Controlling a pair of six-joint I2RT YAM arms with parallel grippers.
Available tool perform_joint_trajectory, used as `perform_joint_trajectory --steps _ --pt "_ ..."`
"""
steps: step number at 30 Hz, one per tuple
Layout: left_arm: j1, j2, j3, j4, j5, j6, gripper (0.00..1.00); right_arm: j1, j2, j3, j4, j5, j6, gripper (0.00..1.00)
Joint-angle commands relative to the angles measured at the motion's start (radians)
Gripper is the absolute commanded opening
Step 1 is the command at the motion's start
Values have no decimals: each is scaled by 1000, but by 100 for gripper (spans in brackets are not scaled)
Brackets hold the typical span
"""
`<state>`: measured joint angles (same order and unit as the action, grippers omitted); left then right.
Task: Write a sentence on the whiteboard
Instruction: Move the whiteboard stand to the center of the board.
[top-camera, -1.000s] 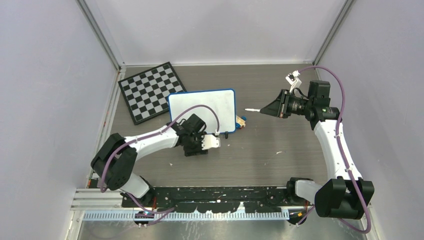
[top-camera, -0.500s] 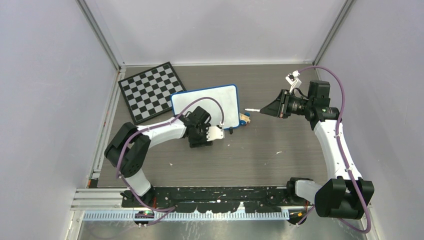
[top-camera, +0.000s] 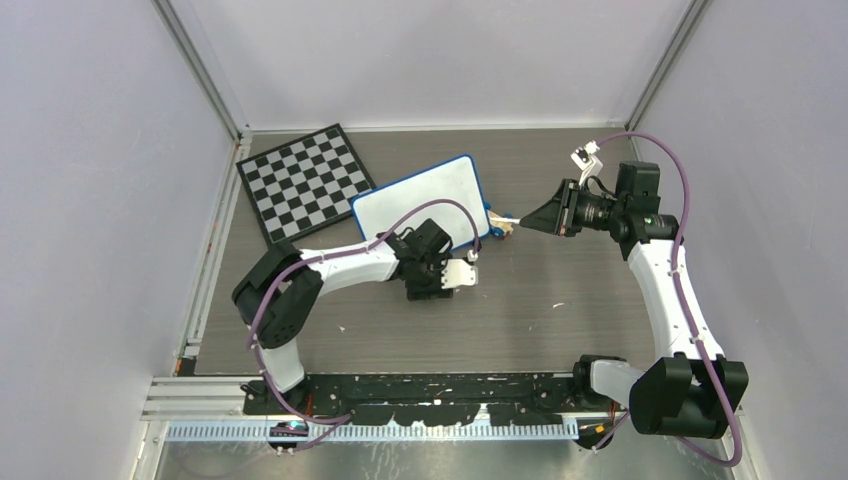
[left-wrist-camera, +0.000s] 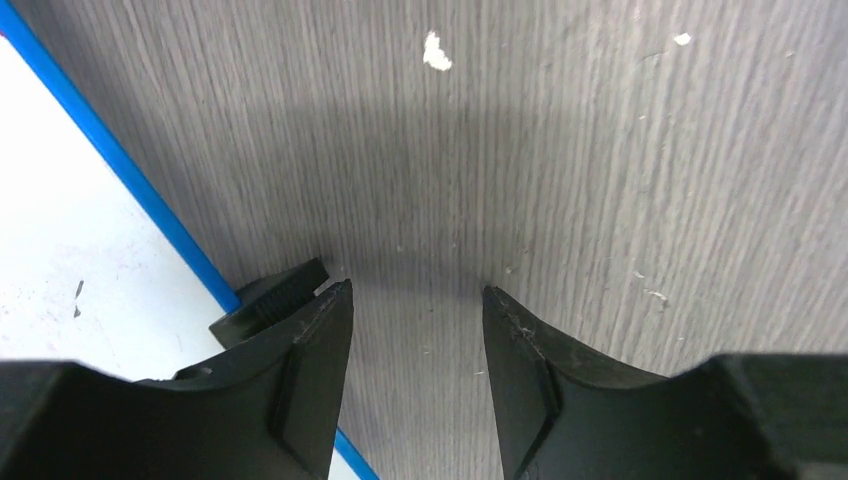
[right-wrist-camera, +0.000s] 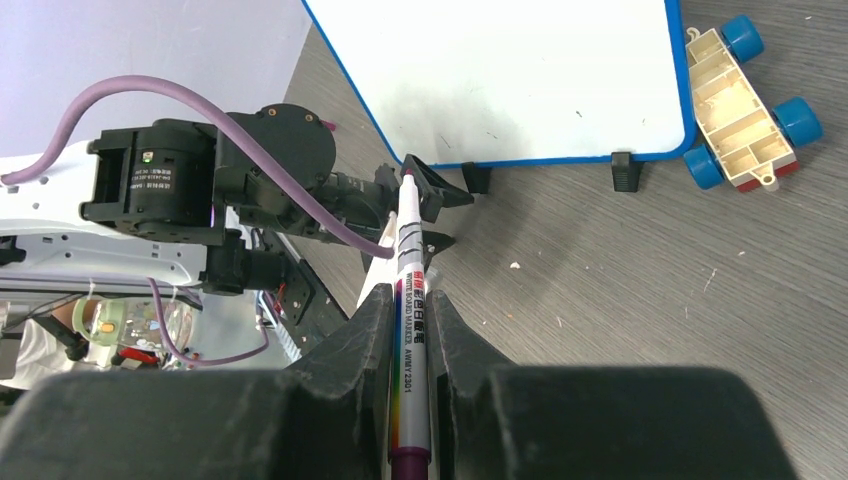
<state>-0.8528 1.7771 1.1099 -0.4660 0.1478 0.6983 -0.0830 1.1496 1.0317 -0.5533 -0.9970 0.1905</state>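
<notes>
The whiteboard, white with a blue frame, lies tilted on the table beside the chessboard. Its face shows only faint specks; the sentence is not in view. My left gripper sits low at the board's near left corner. In the left wrist view the left gripper is open over bare table, its left finger against a black foot of the whiteboard. My right gripper hovers right of the board. In its wrist view the right gripper is shut on a white marker with a purple tip.
A checkered chessboard lies at the back left, partly under the whiteboard. A small toy cart with blue wheels rests against the board's right corner, also seen from above as the cart. Grey walls enclose the table.
My left arm has swept right, pushing the whiteboard's near corner. The board has turned counter-clockwise and slid right, nudging the toy cart toward the marker tip. The right arm has held still.
</notes>
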Motion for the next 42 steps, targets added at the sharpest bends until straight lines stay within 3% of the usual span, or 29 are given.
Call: perform_joint_trajectory --steps 1,10,13,15,19,23,32,37,42 --pt "-18 -31 45 -14 82 -69 53 -4 -16 -5 36 -14 -2 0" --pt "6 -335 74 -200 287 -248 69 43 -1 -9 69 -30 49 0" --pt "86 -389 147 -292 409 -313 77 82 1 6 66 -26 70 0" --pt "154 -433 179 -310 504 -353 88 144 4 21 62 -25 79 0" --pt "252 -479 230 -284 590 -431 92 247 28 62 45 -35 87 0" --pt "259 -475 218 -229 607 -472 92 337 68 92 60 -65 127 0" --pt "259 -440 141 -103 794 -562 92 488 104 129 47 -90 130 0" --pt "260 -436 85 -34 896 -632 81 500 123 145 80 -97 161 0" --pt "255 -436 54 -4 920 -660 58 534 133 148 81 -111 165 0"
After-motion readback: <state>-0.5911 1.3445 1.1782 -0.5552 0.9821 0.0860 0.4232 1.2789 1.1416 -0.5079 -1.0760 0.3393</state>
